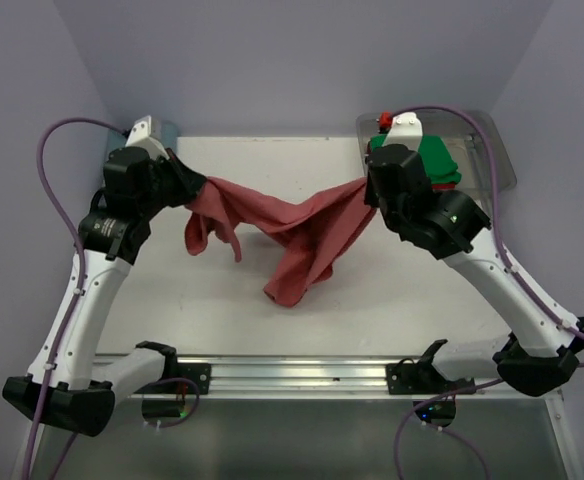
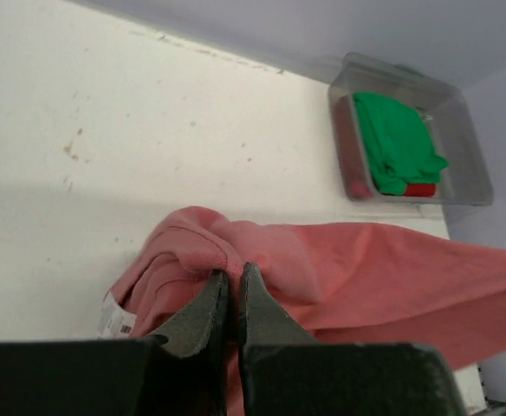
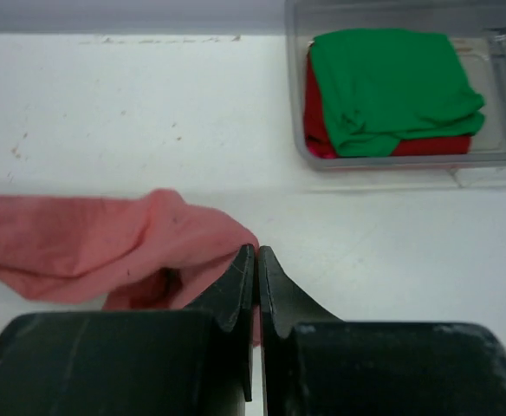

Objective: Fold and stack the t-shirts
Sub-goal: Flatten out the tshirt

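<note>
- Label: a small white tag (image 2: 114, 316) sits at the neck of the salmon-red shirt (image 1: 292, 235). It carries dark print, too small to read.
- Left fingers (image 2: 203, 312): closed and pinching a bunched fold of the salmon-red shirt close to the tag, over the left side of the desk (image 1: 272, 160).
- Right fingers (image 3: 231, 290): closed on the opposite end of the same shirt, over the right side of the desk and near the bin (image 1: 497, 150).
- Salmon-red shirt: it hangs between the two arms above the desk and sags in the middle. A short part droops near the left arm, and a longer fold droops at the centre toward the desk. Whether that fold touches the surface cannot be told.
- Edges and room: bare white desk, marked with small specks, lies behind the shirt as far as the far edge, where the desk meets the wall. More bare desk lies in front of the shirt, up to the metal rail (image 1: 292, 372) along the near edge.
- Container: the bin is clear plastic and stands at the far right corner of the desk, beside the right arm. It holds a folded green shirt (image 3: 387, 82) lying on top of a folded red shirt (image 3: 318, 113). Both sit toward the bin wall nearest the middle of the desk.
</note>
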Robot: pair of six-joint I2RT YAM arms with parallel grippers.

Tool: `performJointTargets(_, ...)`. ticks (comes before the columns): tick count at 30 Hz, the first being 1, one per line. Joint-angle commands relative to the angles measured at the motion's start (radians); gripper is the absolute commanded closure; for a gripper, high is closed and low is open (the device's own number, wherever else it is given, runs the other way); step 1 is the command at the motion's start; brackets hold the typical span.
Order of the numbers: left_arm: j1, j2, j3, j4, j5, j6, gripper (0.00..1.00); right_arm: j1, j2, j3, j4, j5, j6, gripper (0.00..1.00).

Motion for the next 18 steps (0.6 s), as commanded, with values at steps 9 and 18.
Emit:
performJointTargets(9, 0.011, -0.196, -0.189, -0.138, -0.377, -0.040, 0.66, -0.031, -0.002, 0.043, -0.084, 0.159, -0.064, 1.00)
performJointTargets(18, 0.011, -0.284, -0.293, -0.165, -0.200, -0.047, 0.87, -0.076, 0.004, 0.003, -0.039, 0.136, -0.085, 1.00)
